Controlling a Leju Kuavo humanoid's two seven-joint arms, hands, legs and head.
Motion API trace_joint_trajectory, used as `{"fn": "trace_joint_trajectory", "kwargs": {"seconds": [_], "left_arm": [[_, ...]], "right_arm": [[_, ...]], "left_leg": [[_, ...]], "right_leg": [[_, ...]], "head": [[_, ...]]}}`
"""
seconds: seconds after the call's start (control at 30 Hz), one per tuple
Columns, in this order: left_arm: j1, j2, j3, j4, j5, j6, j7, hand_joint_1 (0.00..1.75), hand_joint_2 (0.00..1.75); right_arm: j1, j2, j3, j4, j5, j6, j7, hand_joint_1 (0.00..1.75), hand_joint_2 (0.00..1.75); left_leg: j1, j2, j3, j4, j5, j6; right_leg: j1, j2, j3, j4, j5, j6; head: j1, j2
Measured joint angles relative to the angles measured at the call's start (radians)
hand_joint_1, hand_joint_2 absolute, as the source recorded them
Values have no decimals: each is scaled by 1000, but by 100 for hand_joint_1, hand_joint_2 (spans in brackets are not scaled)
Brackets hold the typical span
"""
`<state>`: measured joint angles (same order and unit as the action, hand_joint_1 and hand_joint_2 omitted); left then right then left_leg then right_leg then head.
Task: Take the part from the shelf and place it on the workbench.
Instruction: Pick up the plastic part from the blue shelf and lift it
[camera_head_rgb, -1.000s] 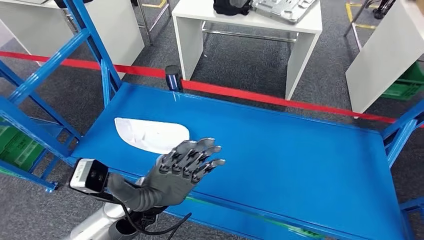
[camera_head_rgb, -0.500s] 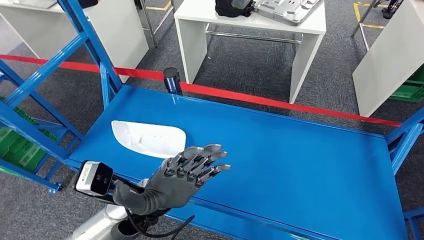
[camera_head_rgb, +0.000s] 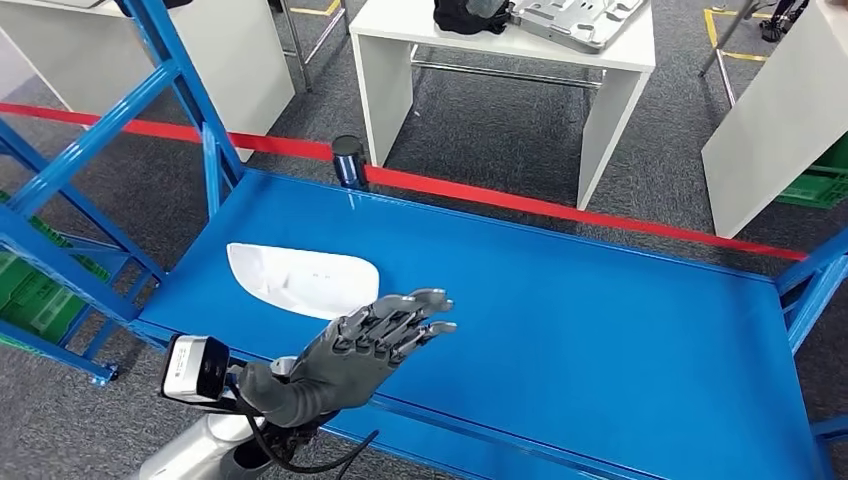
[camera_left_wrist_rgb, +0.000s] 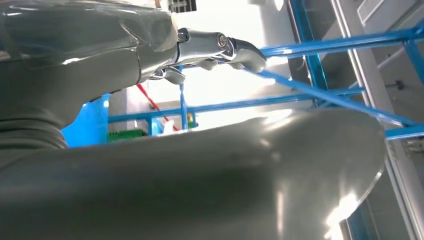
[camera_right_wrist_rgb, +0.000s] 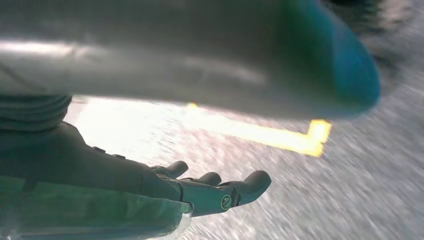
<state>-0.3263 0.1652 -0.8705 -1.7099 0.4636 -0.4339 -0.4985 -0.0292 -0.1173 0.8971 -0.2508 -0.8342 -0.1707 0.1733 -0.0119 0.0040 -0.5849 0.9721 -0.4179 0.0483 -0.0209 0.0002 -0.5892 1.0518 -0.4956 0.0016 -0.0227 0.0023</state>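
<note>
Left hand (camera_head_rgb: 350, 355), grey and ribbed, fingers spread, holding nothing, hovering over the near edge of the smooth blue metal shelf (camera_head_rgb: 560, 290). Just beyond the fingertips, flat white curved plastic part (camera_head_rgb: 300, 279). Broad bare deck rightward. Right hand (camera_right_wrist_rgb: 200, 192) also released.

The head view is evenly and brightly lit from above, sharp throughout, with straight edges bowing slightly toward the corners. A soft sheen lies across the blue shelf (camera_head_rgb: 560, 290), and the left robot hand (camera_head_rgb: 350, 355) casts only a faint shadow. In the left wrist view the background is blown out white, with glare streaks on the out-of-focus thumb. The right wrist view is motion-blurred, the floor (camera_right_wrist_rgb: 350, 190) smeared and overexposed.
</note>
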Motion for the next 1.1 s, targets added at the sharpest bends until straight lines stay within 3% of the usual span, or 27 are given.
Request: {"fn": "trace_joint_trajectory", "kwargs": {"seconds": [0.1,0.13,0.17,0.2,0.23,0.27,0.33,0.4,0.5,0.6,0.63,0.67,0.7,0.77,0.83,0.93,1.0,1.03,1.1], "left_arm": [[10,2,4,6,-58,43,-1,0,0],[15,4,5,9,-86,61,-2,0,44],[20,7,5,12,-117,81,-3,0,87],[24,10,6,15,-148,100,-4,0,131],[27,13,7,18,-178,118,-6,0,175],[30,17,9,21,-209,138,-8,0,175],[34,25,11,26,-273,180,-8,0,175],[37,33,12,31,-324,218,-6,0,175],[42,46,13,43,-376,269,-5,0,175],[47,58,13,58,-424,317,-1,0,175],[50,61,13,66,-444,337,2,0,175],[53,65,12,74,-468,361,6,0,175],[55,68,12,82,-492,386,9,0,175],[57,75,12,95,-534,432,11,0,175],[58,81,12,105,-551,461,10,0,175],[76,84,22,118,-491,468,2,0,175],[93,78,38,126,-362,422,1,0,175],[100,71,47,130,-276,386,5,0,175],[118,55,67,142,-106,322,19,0,175]], "right_arm": [[10,-19,19,4,-1,20,43,0,0],[14,-24,24,6,-2,21,52,0,0],[17,-28,29,7,-3,20,58,0,0],[20,-31,33,8,-4,19,61,0,0],[22,-34,37,8,-5,18,63,0,0],[22,-36,41,9,-6,16,64,0,0],[21,-36,49,9,-11,15,63,0,0],[21,-35,53,9,-16,15,61,0,0],[22,-30,57,9,-26,15,52,0,0],[22,-29,62,9,-33,15,42,0,0],[22,-29,64,9,-35,15,39,0,0],[23,-29,66,9,-38,15,35,0,0],[23,-29,69,9,-40,14,32,0,0],[22,-28,73,9,-43,14,27,0,0],[22,-24,77,9,-46,13,24,0,0],[23,-20,78,9,-58,0,26,0,0],[24,-19,79,9,-69,-10,29,0,0],[25,-19,80,9,-74,-13,30,0,0],[27,-20,83,8,-84,-16,32,0,0]], "left_leg": [[-1,0,10,-14,7,6],[-2,-2,9,-14,6,6],[-2,-3,9,-13,5,5],[-1,-5,8,-10,4,3],[-1,-7,7,-5,0,-2],[-1,-7,5,3,-5,-8],[-4,-7,-1,24,-18,-20],[-6,-6,-5,33,-24,-27],[1,-6,-18,69,-51,-41],[12,-5,-99,243,-141,-60],[14,-5,-126,298,-160,-62],[16,-5,-139,321,-160,-63],[16,-5,-131,303,-141,-60],[13,-5,-67,172,-74,-45],[6,-3,-12,62,-37,-29],[-3,0,2,30,-33,-17],[0,1,15,7,-20,-10],[2,1,21,-4,-14,-6],[2,1,24,-11,-10,-1]], "right_leg": [[-1,0,-89,175,-70,-7],[-2,0,-114,218,-82,-4],[-3,0,-122,227,-78,3],[-6,0,-110,195,-59,14],[-9,-1,-79,128,-29,25],[-11,-1,-47,61,-3,31],[-12,-1,-3,-23,27,23],[-8,0,0,-28,29,5],[-13,1,2,-28,31,-10],[-14,1,2,-28,31,-16],[-13,1,2,-28,31,-16],[-12,2,2,-28,31,-16],[-11,2,2,-28,31,-16],[-9,4,4,-29,31,-16],[-5,5,5,-30,31,-14],[-6,4,7,-37,32,-2],[-4,2,-2,-19,21,3],[-3,1,-19,18,3,1],[-4,1,-80,144,-53,-5]], "head": [[1,0],[2,0],[1,0],[2,0],[2,0],[1,0],[0,0],[0,0],[-2,0],[-5,0],[-5,0],[-5,0],[-5,0],[-5,0],[-5,0],[-6,0],[-4,0],[-3,0],[-2,0]]}}
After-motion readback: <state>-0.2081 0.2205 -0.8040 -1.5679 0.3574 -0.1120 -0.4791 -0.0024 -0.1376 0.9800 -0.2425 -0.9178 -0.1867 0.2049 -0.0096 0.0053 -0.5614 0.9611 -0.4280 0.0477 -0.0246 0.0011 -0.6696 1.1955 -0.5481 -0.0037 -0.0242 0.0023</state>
